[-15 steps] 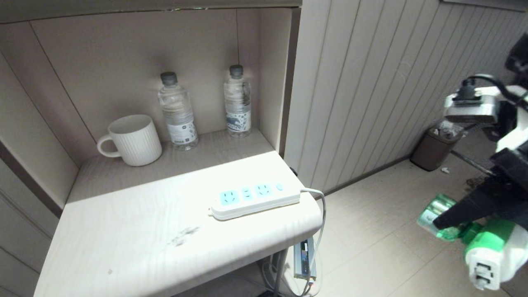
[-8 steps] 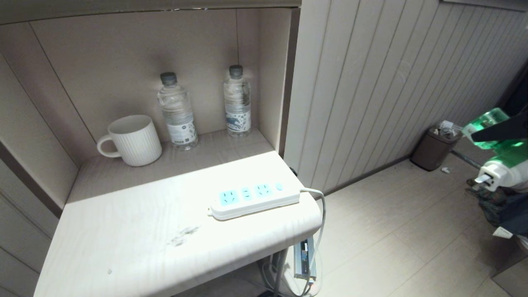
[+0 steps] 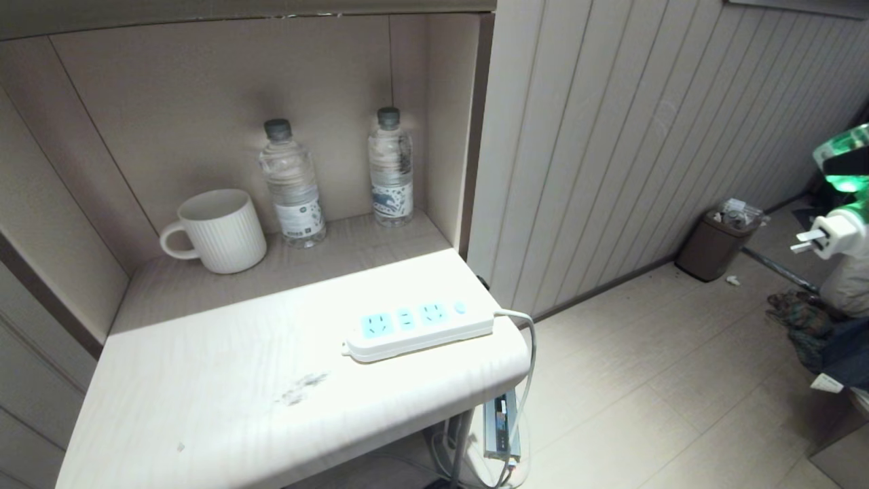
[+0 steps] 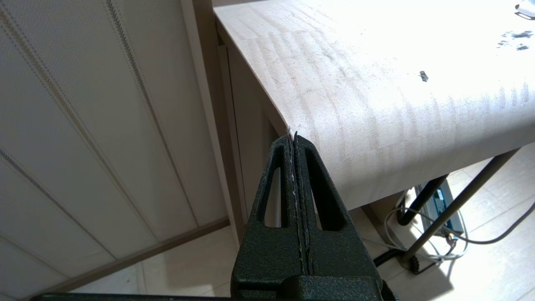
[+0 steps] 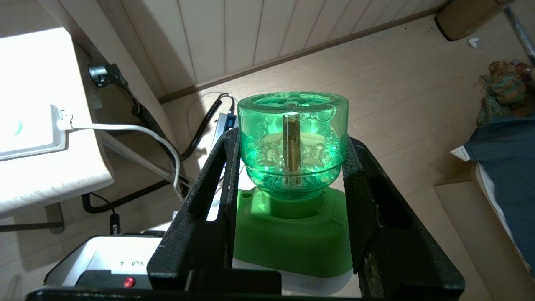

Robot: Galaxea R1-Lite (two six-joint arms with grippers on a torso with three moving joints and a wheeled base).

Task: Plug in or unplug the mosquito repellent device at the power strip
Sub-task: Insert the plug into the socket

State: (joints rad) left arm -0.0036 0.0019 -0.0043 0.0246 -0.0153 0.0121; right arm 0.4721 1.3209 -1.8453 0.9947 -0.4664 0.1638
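The mosquito repellent device [image 5: 292,167] has a translucent green bottle on a green and white head. My right gripper [image 5: 292,138] is shut on it, one finger on each side of the bottle and head. In the head view the device [image 3: 838,224] hangs at the far right edge, above the floor and well right of the table, with its prongs pointing left. The white power strip [image 3: 417,326] lies on the table's right front corner with nothing in its pale-blue sockets; its cable end [image 5: 25,129] shows in the right wrist view. My left gripper [image 4: 292,136] is shut and empty beside the table's left front corner.
A white mug [image 3: 220,231] and two water bottles [image 3: 292,183] [image 3: 391,166] stand in the niche behind the strip. The strip's cable [image 3: 526,353] hangs off the table's right edge. A brown bin [image 3: 716,244] and crumpled cloth [image 3: 801,319] are on the floor at the right.
My right gripper has carried the device from low at the right up to the right edge and turned it, so the prongs now point left. The left arm has not moved.
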